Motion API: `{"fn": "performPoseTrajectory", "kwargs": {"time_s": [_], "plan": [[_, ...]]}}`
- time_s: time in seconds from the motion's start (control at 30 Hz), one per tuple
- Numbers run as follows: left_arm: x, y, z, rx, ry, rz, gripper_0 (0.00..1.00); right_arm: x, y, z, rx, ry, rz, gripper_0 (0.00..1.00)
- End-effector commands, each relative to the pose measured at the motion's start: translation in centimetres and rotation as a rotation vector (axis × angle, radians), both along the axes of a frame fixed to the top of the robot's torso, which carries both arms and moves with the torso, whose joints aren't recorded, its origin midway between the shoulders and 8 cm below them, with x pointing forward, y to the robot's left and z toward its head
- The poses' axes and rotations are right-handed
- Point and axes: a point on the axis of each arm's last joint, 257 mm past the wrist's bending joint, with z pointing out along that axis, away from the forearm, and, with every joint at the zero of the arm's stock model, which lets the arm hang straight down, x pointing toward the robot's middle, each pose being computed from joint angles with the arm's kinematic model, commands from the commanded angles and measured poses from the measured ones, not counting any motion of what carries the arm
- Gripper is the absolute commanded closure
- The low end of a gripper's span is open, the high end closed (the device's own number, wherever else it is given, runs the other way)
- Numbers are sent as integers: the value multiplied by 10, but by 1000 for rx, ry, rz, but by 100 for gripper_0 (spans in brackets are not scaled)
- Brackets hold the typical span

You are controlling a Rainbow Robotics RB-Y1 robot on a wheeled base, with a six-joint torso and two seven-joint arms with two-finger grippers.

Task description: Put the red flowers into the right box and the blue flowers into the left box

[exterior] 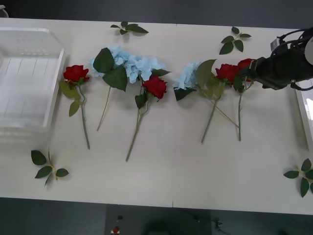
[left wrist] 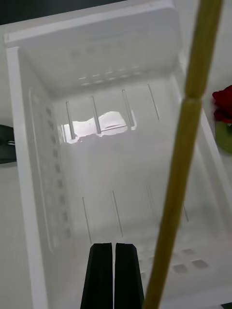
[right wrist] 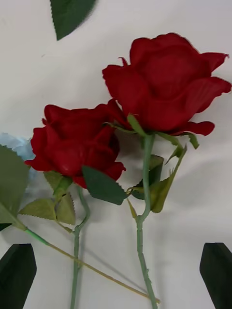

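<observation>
Several red flowers lie on the white table: one by the left box [exterior: 76,73], one mid-table [exterior: 155,86], and two side by side at the right [exterior: 227,72] [exterior: 246,63]. Blue flowers lie in two clusters [exterior: 132,63] [exterior: 188,76]. My right gripper [exterior: 252,71] hovers over the rightmost pair. In the right wrist view it [right wrist: 116,280] is open, with both rose heads [right wrist: 164,82] [right wrist: 72,145] ahead and a green stem [right wrist: 142,251] between the fingers. My left gripper [left wrist: 113,273] is shut above the left box [left wrist: 43,193], which holds nothing. The right box [exterior: 305,117] shows its edge at the far right.
Flowerless leaf sprigs lie at the table's back [exterior: 128,28] [exterior: 234,40], front left [exterior: 48,169] and front right [exterior: 302,175]. A yellow-green rod [left wrist: 186,159] crosses close to the left wrist camera beside the fingers; it looks like a stem, but I cannot tell what it belongs to.
</observation>
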Motion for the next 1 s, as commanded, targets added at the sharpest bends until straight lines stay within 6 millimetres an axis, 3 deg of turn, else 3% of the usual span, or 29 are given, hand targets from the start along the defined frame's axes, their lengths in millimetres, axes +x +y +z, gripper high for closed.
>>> {"fn": "performPoseTrajectory", "kwargs": {"time_s": [0.03,0.1,0.17,0.3,0.37,0.5,0.53,0.77,0.83,1.0], "plan": [[2,10,26,71,-15,0,99,14,-4,19,21,-24,-89,0],[1,10,25,71,-12,0,87,13,-6,14,8,-14,-100,0],[2,11,27,73,-15,1,54,15,-4,4,-2,-2,-112,0],[2,11,26,70,-14,2,26,19,4,-14,-12,10,-120,0],[2,9,27,64,-17,-2,16,23,5,-22,-20,4,-128,0],[2,-8,29,4,-18,-39,4,31,6,-33,-41,-16,-137,0],[0,-24,30,-39,-7,-77,1,34,7,-36,-49,-22,-138,0],[12,-97,44,-110,5,-223,0,38,3,-49,-51,-27,-164,0],[20,-120,39,-126,33,-225,0,38,1,-54,-62,-20,-169,0],[37,-156,24,-145,87,-197,0,39,-1,-63,-74,-21,-179,0]]}}
